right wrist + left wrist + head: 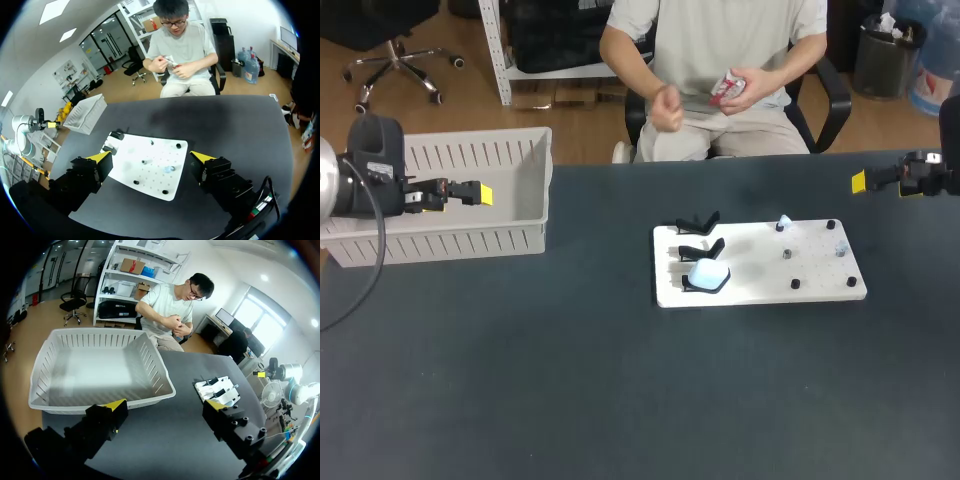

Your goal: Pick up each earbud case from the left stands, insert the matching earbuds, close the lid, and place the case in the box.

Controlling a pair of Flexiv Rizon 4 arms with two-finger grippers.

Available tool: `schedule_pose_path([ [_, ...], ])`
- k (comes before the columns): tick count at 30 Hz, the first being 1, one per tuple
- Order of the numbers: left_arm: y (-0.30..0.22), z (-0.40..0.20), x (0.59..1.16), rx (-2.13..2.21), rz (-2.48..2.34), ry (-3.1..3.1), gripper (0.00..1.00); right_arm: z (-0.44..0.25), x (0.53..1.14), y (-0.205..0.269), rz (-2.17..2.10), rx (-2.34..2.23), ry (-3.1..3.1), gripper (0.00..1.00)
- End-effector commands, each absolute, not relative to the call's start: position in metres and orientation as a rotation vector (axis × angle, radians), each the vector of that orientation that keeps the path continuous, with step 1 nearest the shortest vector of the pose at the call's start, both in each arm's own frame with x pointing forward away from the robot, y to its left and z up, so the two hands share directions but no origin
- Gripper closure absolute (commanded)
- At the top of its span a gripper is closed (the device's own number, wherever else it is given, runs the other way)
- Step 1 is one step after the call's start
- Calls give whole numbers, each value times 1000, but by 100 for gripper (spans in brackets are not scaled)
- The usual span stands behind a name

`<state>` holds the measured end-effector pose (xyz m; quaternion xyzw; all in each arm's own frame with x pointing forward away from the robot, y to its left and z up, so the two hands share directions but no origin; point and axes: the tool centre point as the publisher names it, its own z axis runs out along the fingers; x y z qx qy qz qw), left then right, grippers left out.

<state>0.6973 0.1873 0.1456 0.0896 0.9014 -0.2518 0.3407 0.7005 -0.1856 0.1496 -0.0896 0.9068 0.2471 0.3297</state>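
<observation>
A light blue earbud case [708,275] rests on the nearest of three black stands [700,247] at the left end of a white board [760,288]. Two small pale earbuds [783,224] [840,247] sit among black pegs on the board's right half. My left gripper [480,194] stands open over the front wall of the white basket [450,158], far left of the board. My right gripper [865,181] is open near the table's right back corner. In the right wrist view an earbud [170,169] lies on the board [150,150] ahead of the gripper [150,160]; the case is hidden.
In the left wrist view the basket [100,365] lies ahead of the open gripper [165,412], with nothing in it. The board [202,386] with the stands is off beside one finger. The dark table [570,380] stretches in front of the board.
</observation>
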Motion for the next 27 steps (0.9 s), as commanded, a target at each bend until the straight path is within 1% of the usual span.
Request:
schedule_pose_path([
  [1, 185, 148, 698, 229, -642, 2361, 0, 150, 701, -186, 648, -236, 2372, 0],
  [18, 185, 148, 698, 229, -642, 2361, 0, 150, 701, -186, 648, -236, 2372, 0],
  [20, 178, 152, 697, 388, -670, 2328, 0, 150, 701, -186, 648, -236, 2372, 0],
  [24, 165, 158, 702, 528, -630, 2264, 0, 150, 701, -186, 648, -236, 2372, 0],
  [27, 152, 162, 703, 714, -592, 2159, 0, 150, 701, -186, 648, -236, 2372, 0],
])
